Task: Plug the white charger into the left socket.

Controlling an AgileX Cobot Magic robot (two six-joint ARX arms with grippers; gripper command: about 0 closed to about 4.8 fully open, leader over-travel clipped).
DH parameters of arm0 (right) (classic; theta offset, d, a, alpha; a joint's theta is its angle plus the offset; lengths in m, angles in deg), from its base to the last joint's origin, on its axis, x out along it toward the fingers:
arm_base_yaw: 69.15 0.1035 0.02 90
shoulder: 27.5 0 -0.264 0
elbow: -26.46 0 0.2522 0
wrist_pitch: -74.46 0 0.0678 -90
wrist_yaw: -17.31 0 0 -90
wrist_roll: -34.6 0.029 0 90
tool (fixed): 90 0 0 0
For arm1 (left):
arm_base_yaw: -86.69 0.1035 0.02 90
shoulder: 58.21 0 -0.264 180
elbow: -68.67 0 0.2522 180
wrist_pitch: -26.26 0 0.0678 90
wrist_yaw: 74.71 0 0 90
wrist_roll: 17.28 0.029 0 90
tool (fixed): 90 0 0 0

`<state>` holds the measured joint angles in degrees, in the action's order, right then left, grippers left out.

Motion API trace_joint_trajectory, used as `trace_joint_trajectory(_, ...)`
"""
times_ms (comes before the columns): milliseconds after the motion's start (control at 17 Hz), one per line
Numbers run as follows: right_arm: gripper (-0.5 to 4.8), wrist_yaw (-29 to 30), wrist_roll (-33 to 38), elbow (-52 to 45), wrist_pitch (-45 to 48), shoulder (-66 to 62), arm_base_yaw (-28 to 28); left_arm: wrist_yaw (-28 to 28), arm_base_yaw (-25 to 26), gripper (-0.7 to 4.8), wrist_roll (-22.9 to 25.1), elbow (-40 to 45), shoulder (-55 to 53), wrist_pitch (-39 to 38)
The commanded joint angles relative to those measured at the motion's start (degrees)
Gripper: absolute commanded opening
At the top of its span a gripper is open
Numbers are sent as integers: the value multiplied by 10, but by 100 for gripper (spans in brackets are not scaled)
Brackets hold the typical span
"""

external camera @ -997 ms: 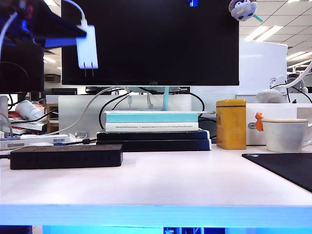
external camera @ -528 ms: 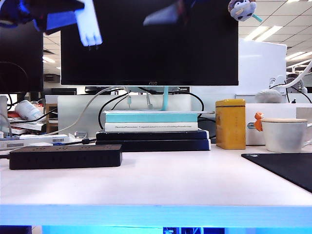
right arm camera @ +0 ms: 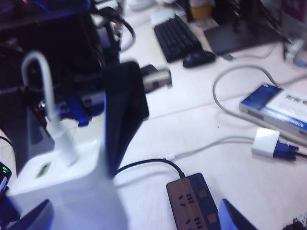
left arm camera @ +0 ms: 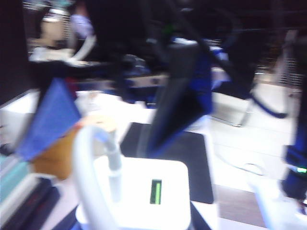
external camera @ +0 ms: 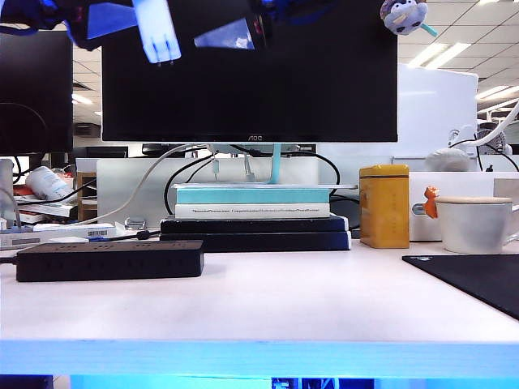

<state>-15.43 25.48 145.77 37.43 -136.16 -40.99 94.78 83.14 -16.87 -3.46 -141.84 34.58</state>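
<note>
The left gripper (external camera: 122,20) is high above the table, clamped on the white charger (external camera: 156,31). In the exterior view the charger hangs in front of the monitor (external camera: 250,73), prongs pointing down and tilted slightly off vertical. The right gripper (external camera: 243,28) is level with it and just beside it, jaws spread wide and holding nothing; in the right wrist view the charger body (right arm camera: 62,187) sits close between the spread fingers, but contact cannot be confirmed.

Key relation: the power strip (external camera: 109,260) lies well below the left gripper, almost directly beneath the charger. Its long axis runs side to side across the table (external camera: 268,308). The left arm is the nearer arm and already carries the plug, so the move required is judged to be a handover, the right gripper closing on the charger before the left one lets go.

Limits of view: both wrist views are motion-blurred. The left socket itself is not visible in the exterior view, which shows only the strip's side face. The right wrist view shows one end of the strip (right arm camera: 194,203) with outlets; which outlet is the target cannot be determined
</note>
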Motion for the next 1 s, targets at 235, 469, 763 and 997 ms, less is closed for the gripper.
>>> trace_joint_trajectory(235, 479, 48, -3, 3, 19, 3, 17, 16, -9, 255, -20, -3, 3, 12)
trace_joint_trajectory(469, 479, 55, -3, 3, 19, 3, 33, 15, -9, 254, -19, -3, 3, 13)
trace_joint_trajectory(763, 479, 68, -3, 3, 3, 3, 32, 16, -9, 255, -19, -3, 3, 14)
trace_joint_trajectory(997, 479, 41, -60, 3, -59, 3, 30, 15, -8, 254, -20, -3, 3, 17)
